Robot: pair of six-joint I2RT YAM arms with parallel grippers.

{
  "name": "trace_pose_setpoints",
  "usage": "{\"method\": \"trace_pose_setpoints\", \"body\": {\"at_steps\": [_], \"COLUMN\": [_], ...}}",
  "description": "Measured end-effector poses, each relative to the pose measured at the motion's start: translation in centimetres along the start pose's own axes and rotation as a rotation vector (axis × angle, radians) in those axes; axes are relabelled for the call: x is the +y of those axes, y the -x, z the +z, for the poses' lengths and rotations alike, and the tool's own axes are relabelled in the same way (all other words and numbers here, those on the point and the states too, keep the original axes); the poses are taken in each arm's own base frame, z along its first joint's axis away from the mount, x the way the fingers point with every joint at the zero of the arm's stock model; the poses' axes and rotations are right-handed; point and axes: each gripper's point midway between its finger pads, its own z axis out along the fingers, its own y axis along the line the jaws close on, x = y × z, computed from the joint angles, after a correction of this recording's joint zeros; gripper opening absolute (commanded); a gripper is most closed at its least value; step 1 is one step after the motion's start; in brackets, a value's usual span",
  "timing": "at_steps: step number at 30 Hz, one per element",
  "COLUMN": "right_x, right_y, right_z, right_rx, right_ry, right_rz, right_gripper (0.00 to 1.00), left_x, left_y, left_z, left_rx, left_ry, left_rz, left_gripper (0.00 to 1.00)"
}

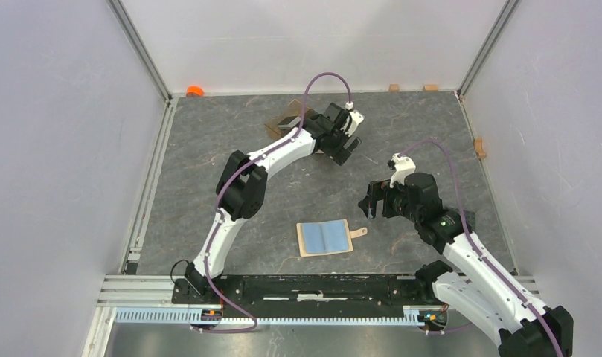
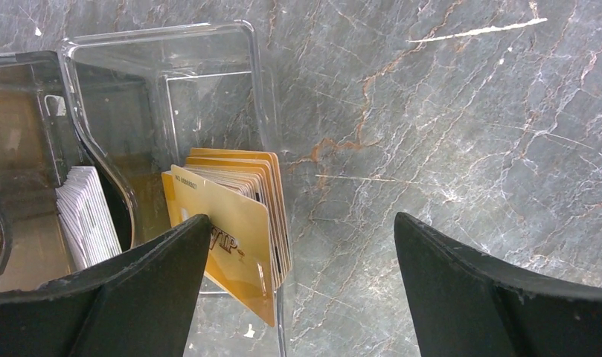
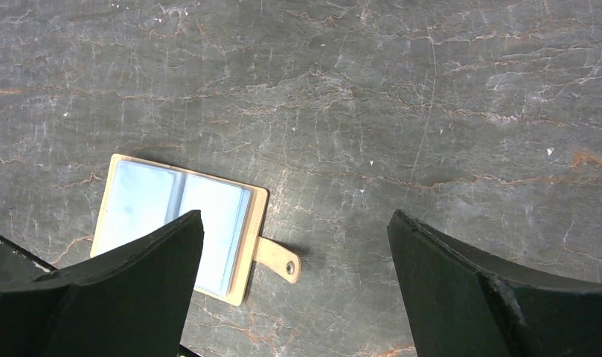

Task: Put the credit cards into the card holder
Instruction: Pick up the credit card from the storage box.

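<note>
The tan card holder [image 1: 324,238] lies open on the table, light blue pockets up, snap tab to the right; it also shows in the right wrist view [image 3: 180,223]. A stack of orange-gold credit cards [image 2: 238,216] stands on edge in a clear divided box [image 2: 164,82]; silver-grey cards [image 2: 85,216] stand in the compartment to the left. My left gripper [image 2: 298,245] is open and empty over the box's right wall, its left finger in front of the gold cards. My right gripper [image 3: 294,245] is open and empty above the table, just right of the card holder.
The clear brown-tinted box [image 1: 286,121] sits at the back of the table under the left arm. An orange object [image 1: 194,91] and small wooden blocks [image 1: 394,88] lie along the back wall. White walls enclose the table on three sides.
</note>
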Motion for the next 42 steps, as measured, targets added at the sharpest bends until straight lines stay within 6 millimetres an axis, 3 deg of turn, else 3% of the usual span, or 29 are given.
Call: {"method": "trace_pose_setpoints", "body": {"at_steps": [3, 13, 25, 31, 37, 42], "right_x": [0.0, -0.2, -0.2, -0.1, -0.1, -0.2], "right_y": [0.0, -0.1, 0.0, 0.1, 0.2, 0.5], "right_z": [0.0, 0.0, 0.0, -0.1, -0.2, -0.5], "right_rx": [0.001, 0.002, -0.002, -0.006, -0.015, -0.027], "right_ry": [-0.001, -0.005, -0.004, -0.003, -0.003, -0.009], "right_rz": [0.001, 0.004, 0.006, 0.006, 0.005, 0.000], "right_gripper": [0.97, 0.97, 0.97, 0.97, 0.97, 0.97], "left_x": [-0.1, 0.8, 1.1, 1.3, 2.4, 2.8], "left_y": [0.0, 0.0, 0.4, 0.9, 1.1, 1.8], "left_z": [-0.1, -0.4, -1.6, -2.2, -3.1, -5.1], "left_rx": [-0.001, -0.006, -0.017, -0.029, -0.032, -0.053], "left_ry": [-0.001, 0.043, 0.065, 0.076, 0.137, 0.163], "left_rz": [0.002, 0.006, 0.013, 0.016, 0.019, 0.017], "left_gripper": [0.93, 0.58, 0.38, 0.16, 0.03, 0.02]}}
